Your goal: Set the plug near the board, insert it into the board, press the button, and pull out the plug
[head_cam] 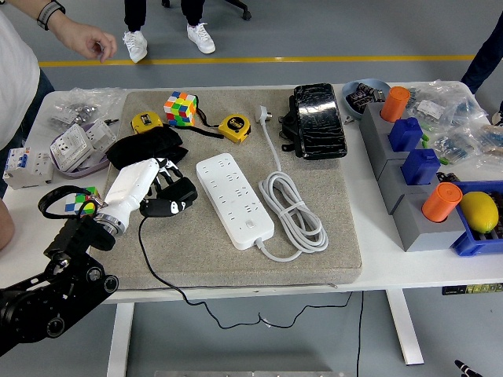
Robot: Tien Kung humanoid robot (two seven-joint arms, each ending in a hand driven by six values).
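A white power strip (233, 199) lies on the grey mat (314, 259), its white cable coiled to its right (292, 212). My left hand (157, 192), white with black fingers, is left of the strip and apart from it. Its fingers are curled around a black plug (169, 206) whose thin black cable (149, 259) trails down over the table's front edge. The plug is out of the strip. My right arm is out of view.
A person stands at the far left, one hand (86, 39) raised off the table. A Rubik's cube (179, 107), yellow tape measures (234, 127), a black pouch (145, 147) and a black pack (318, 119) lie behind the strip. Grey blocks with orange and blue caps (416, 177) stand right.
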